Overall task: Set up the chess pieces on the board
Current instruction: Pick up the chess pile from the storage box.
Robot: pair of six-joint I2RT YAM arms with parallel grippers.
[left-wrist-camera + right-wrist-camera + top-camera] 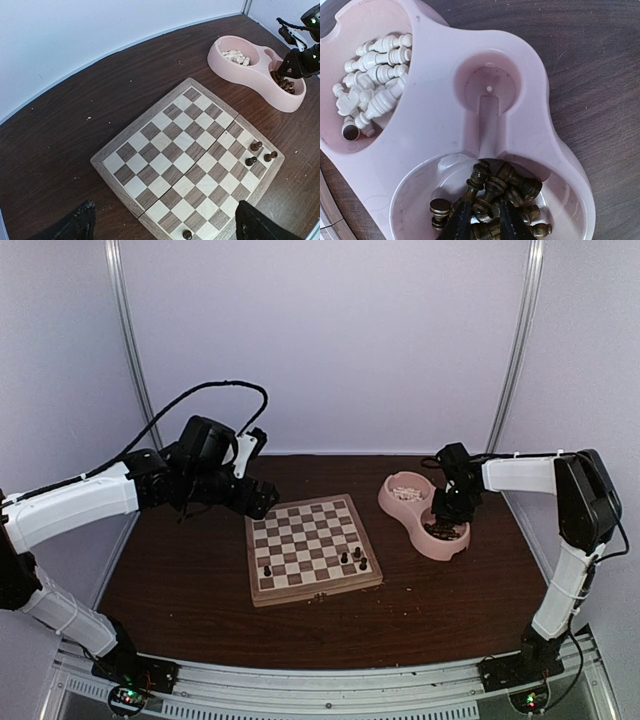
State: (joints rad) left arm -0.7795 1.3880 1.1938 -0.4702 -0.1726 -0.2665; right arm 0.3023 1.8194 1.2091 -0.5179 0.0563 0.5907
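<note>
**Board** (pixel 313 550): one, square, checked, flat at the centre of the top view on the brown table (pixel 180 580).

**Dark chess pieces on the board** (pixel 256 146): four, all upright. Three are clustered near the board's right edge in the left wrist view. The fourth stands alone at the lower edge and is partly cut off by the frame.

**Pink double bowl** (pixel 400 508): one, right of the board and apart from it.
- The upper-left well in the right wrist view holds the white chess pieces (pixel 375 75). They lie heaped, and some are partly hidden by others, so the count is uncertain.
- The lower well holds the dark heap (pixel 520 185). These overlap and are partly hidden behind the fingers, so they cannot be counted.

**Left gripper** (pixel 165 220): raised at the left of the top view and tilted towards the board. Its jaws are spread wide and hold nothing.

**Right gripper** (pixel 485 205): its arm is bent in from the right edge and it points down into the dark well. The fingers (pixel 461 220) stand narrowly apart among the pieces. I cannot tell whether any piece is pinched.
</note>
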